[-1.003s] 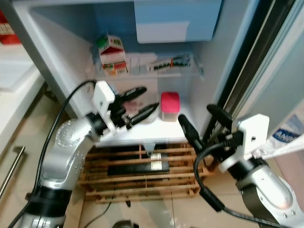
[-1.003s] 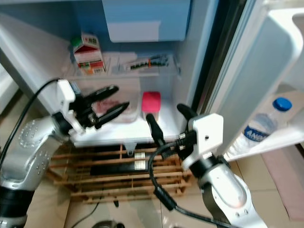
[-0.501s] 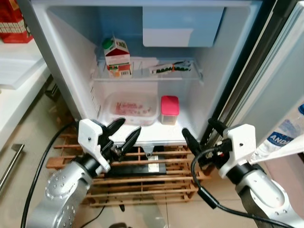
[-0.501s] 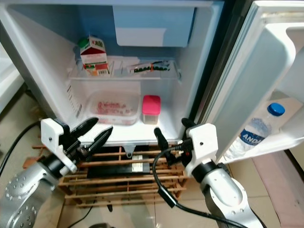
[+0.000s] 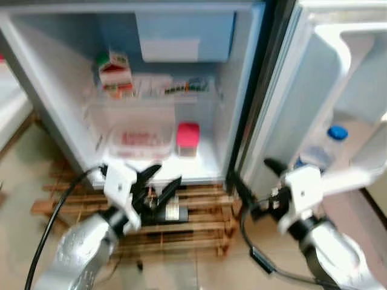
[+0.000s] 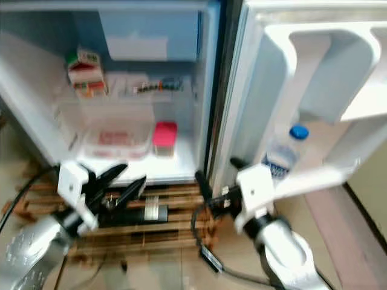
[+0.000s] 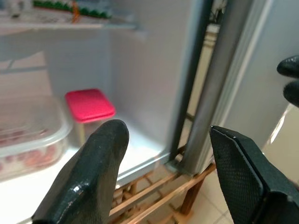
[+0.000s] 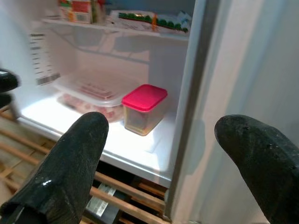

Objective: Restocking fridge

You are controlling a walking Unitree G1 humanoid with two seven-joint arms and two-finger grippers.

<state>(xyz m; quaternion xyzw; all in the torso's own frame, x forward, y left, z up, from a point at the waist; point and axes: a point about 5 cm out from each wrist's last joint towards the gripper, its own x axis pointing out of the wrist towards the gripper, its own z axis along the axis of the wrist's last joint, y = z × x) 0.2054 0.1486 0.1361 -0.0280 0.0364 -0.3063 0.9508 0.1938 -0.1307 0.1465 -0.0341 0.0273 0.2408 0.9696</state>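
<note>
Fridge [image 5: 242,90] stands open; pink-lidded container [image 5: 188,138] is seen on its bottom shelf, just beside the clear meat tray [image 5: 140,140], milk carton [image 5: 113,74] on the shelf above. Left gripper [image 5: 162,182] and right gripper [image 5: 254,181] are held below the fridge's front edge, jaws wide, nothing gripped.

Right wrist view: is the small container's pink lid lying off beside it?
No, the pink lid sits closed on the small container on the fridge floor.

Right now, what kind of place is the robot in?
Likely a home kitchen, at a small open fridge standing on a wooden pallet. Inside are a milk carton and a pink-lidded container; a water bottle sits in the door.
</note>
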